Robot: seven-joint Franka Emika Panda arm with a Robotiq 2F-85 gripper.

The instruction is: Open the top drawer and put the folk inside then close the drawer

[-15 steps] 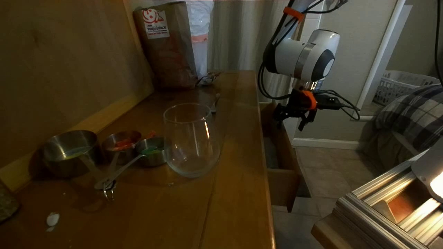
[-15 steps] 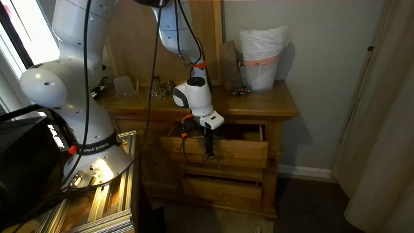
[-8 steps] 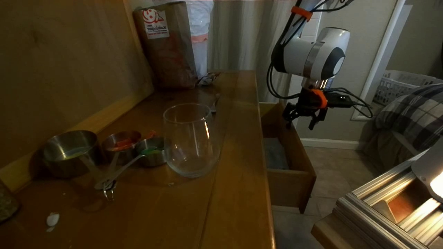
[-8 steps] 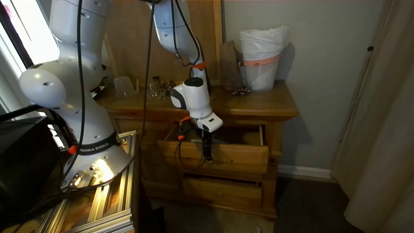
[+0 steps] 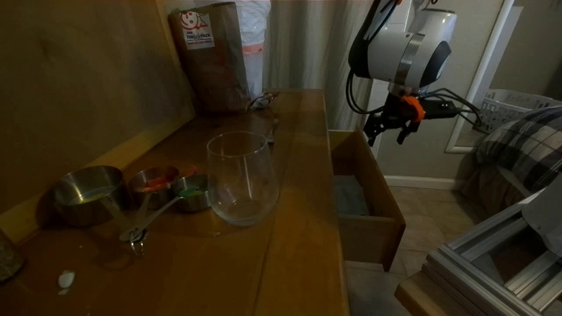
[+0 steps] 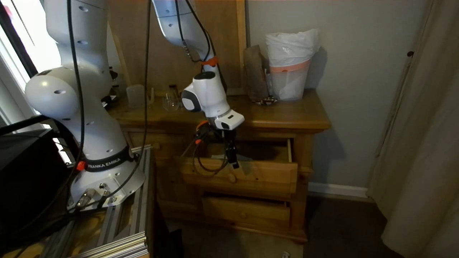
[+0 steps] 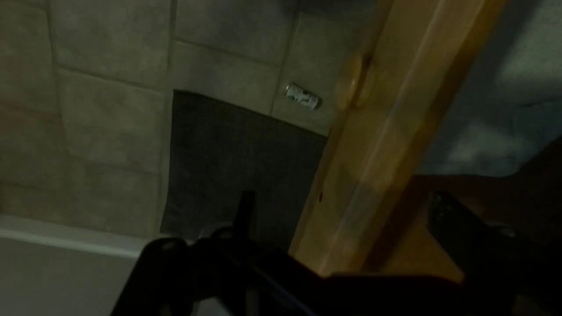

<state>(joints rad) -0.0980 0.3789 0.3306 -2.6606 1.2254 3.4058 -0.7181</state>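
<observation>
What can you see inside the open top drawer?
The top drawer holds a pale sheet, perhaps cloth, on its bottom. Its back, under the dresser top, is covered; anything there stays hidden.

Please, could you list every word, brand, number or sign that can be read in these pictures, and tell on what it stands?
"FRANKA EMIKA": black band around the robot's base.
"THE Jack PACK": white label on the paper bag, below a red logo; smaller lines too blurred to read.
Can on the floor, wrist view: print too small to read.
</observation>
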